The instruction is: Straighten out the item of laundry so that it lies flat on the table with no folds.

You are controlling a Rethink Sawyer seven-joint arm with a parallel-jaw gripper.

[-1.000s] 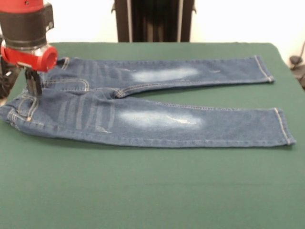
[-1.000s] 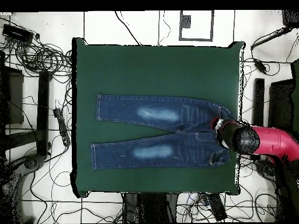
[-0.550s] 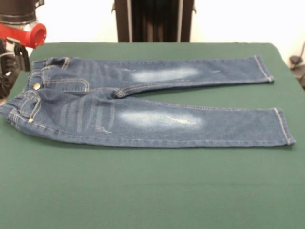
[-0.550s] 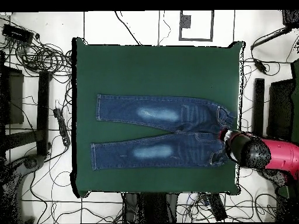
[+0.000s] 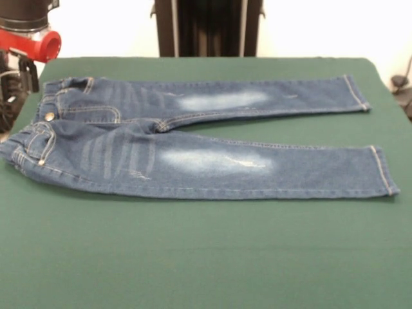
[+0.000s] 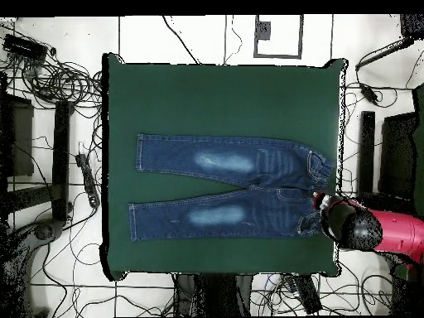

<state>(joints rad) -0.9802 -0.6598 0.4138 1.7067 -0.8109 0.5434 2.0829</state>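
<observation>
While the small blue denim jeans (image 5: 193,138) lie flat on the dark green table (image 5: 206,257), the red-collared gripper (image 5: 29,71) hangs beside the waistband; it holds nothing.

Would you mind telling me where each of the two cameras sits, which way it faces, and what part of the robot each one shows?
Front view: sits low across the table, facing the jeans; the gripper and the arm's red collar show at top left, beside the waistband.
Overhead view: looks straight down on the table, the jeans and the cabled floor; the red and black arm enters from the right.
Shared: jeans, table and arm, turned half round between views.
</observation>
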